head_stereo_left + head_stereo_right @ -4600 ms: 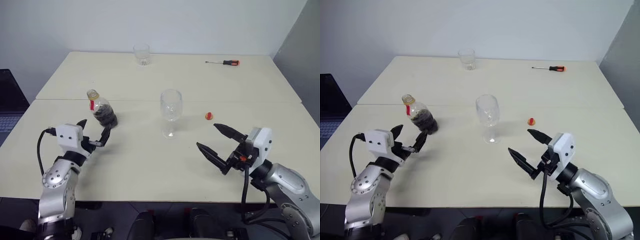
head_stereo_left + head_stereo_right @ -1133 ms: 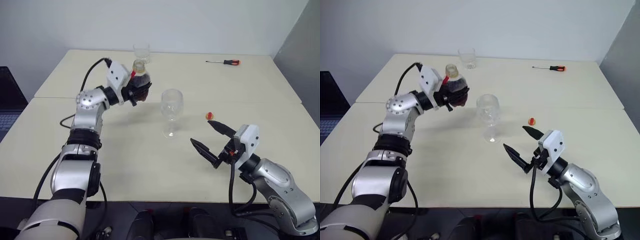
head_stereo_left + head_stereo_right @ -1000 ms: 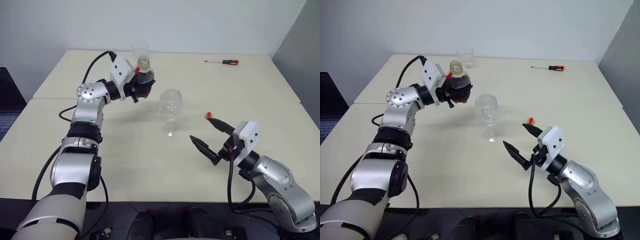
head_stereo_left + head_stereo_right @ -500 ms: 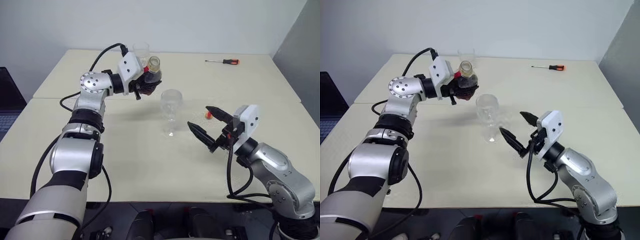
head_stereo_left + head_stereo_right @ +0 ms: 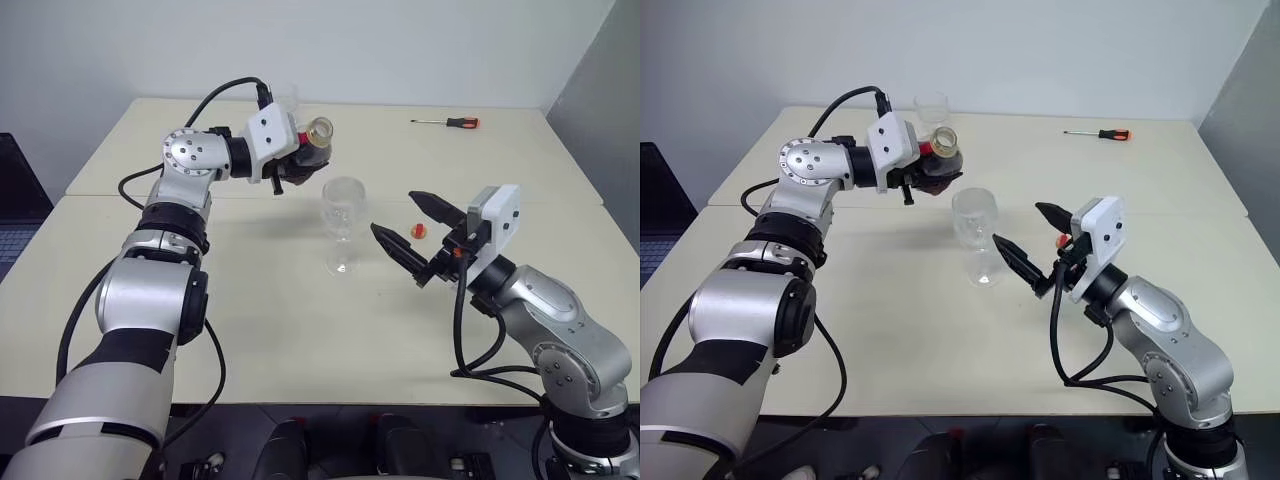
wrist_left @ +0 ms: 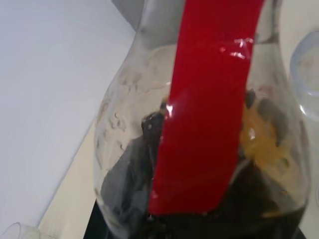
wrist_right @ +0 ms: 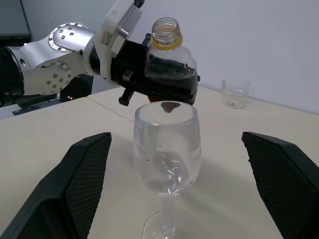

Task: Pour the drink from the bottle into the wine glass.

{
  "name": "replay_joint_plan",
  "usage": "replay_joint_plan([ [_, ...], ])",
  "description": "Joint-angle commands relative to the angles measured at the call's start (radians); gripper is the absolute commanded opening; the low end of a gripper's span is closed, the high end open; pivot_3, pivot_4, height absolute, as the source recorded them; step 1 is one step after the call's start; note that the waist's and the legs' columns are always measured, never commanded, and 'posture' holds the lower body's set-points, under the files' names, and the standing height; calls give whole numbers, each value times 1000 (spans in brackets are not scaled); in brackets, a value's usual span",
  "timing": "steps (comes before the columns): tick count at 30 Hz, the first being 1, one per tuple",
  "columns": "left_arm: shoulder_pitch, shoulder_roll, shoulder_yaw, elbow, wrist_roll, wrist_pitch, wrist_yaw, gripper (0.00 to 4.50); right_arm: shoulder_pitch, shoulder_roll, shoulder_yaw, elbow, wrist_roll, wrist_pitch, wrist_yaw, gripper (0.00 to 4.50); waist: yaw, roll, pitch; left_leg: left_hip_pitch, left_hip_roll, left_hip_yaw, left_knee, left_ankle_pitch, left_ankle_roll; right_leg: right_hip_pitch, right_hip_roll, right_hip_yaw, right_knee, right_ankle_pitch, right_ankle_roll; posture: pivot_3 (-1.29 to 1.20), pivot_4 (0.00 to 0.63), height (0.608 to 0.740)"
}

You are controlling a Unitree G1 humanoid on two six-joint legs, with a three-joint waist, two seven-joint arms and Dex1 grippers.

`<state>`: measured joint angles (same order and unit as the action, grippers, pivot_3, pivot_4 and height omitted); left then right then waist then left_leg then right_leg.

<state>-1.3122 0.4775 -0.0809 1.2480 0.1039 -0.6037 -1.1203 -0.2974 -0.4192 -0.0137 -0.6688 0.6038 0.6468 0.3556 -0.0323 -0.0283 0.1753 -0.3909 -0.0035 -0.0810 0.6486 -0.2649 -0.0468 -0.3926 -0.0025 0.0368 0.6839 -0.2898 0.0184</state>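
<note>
The bottle (image 5: 938, 160) is up in the air, clamped by its belly in the left gripper (image 5: 924, 172), whose black fingers are closed tight around it. It hangs tilted, uncapped mouth leaning toward the right, just left of and a little above the rim of the wine glass (image 5: 975, 232). The drink (image 7: 169, 74), dark and nearly black, sits in the lower body of the bottle, and a red strip runs along its side. The wine glass stands upright on its foot near the middle of the table (image 5: 890, 330); its bowl looks empty apart from small droplets on the inside.

The right gripper (image 5: 1028, 243) is spread wide with nothing in it, its fingers pointing at the glass without touching it, just to the glass's right.

Counting up: one bottle, one wine glass, one short clear tumbler (image 5: 932, 108) at the far edge, one small red-and-yellow cap (image 5: 420, 232) lying right of the glass, one screwdriver (image 5: 1097, 134) with an orange and black handle at the far right.

The surface is two pale cream tabletops pushed together, a seam running left to right behind the glass. A plain white wall stands behind, and a grey panel at the far right.
</note>
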Motion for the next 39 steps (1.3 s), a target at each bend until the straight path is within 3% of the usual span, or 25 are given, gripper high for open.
replay_joint_plan([
  [1,-61,21,-15,-10,33,-83,20,1318,-30,9,-4,-15,1,1,-14,4500,0,0,0,-1,0,0,1,0,0,-2,0,0,1,0,0,0,150,740],
  [5,-79,32,-43,3,80,-146,46,1318,-38,12,4,-14,-4,7,-21,4500,0,0,0,-13,-1,0,11,0,0,-14,0,1,12,0,1,0,150,740],
  [39,-165,106,-214,50,358,-359,313,1318,-45,30,9,-12,-35,10,-35,4500,-1,0,0,-13,-2,0,13,0,0,-14,-1,1,14,-1,1,0,150,740],
])
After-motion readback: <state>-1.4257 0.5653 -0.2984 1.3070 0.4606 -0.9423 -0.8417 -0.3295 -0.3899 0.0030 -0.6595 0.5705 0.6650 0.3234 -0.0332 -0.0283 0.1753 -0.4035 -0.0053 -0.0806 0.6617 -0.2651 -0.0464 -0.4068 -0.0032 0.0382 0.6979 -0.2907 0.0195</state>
